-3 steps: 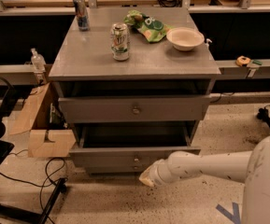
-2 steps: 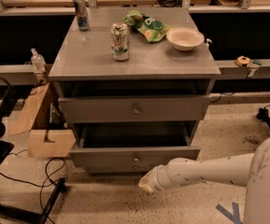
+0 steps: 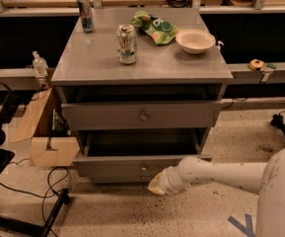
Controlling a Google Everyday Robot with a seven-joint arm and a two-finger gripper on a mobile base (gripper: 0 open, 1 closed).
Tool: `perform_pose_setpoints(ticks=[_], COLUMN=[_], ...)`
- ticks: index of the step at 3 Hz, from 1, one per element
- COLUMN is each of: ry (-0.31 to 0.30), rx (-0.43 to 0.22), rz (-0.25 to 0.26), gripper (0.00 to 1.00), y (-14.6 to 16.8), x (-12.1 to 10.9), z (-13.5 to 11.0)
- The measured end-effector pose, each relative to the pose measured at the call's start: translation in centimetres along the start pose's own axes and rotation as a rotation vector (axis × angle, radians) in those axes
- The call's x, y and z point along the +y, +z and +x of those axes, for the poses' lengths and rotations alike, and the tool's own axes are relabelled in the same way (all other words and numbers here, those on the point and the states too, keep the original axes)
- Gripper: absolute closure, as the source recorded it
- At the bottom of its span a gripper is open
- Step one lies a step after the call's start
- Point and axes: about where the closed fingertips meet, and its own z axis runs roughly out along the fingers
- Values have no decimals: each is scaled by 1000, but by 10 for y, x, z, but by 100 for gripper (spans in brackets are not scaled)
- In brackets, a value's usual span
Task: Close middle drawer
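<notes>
My gripper (image 3: 157, 184) sits low in front of the cabinet (image 3: 216, 90), just above the speckled floor (image 3: 132, 211). It lies below and slightly right of the centre knobs. Whether it is open or closed, I cannot tell; it shows only as a pale, yellowish tip. My arm (image 3: 216, 174) runs to it from the lower right, nearly level. I cannot confirm contact with any drawer front.

The middle drawer (image 3: 107, 165) is pulled well out and its dark interior is exposed from above. Its front carries one small round knob (image 3: 143, 168) at centre, up and left of my gripper. Under it a thin strip of the bottom drawer (image 3: 117, 177) shows. The top drawer (image 3: 102, 116) stands above, also drawn out, though less than the middle one.

Items on the cabinet top:
- An upright silver can (image 3: 126, 44), near the middle.
- A taller dark can (image 3: 86, 15), at the rear left corner.
- A green snack bag (image 3: 157, 27), lying at the rear centre.
- A pale bowl (image 3: 195, 40), just right of the bag.

Left of the cabinet an open cardboard box (image 3: 48, 149) sits on the floor, with black cables (image 3: 53, 181) running past it. A small clear bottle (image 3: 40, 63) stands on the left ledge. A blue tape mark (image 3: 243, 225) lies on the floor at lower right.
</notes>
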Motion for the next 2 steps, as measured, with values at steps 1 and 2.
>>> perform_pose_setpoints(ticks=[1,2], ry=[-19,-7], rx=[-12,-12], rz=[17,33], gripper=[100,100], y=[4,6], x=[-51,-82], z=[-6,-6])
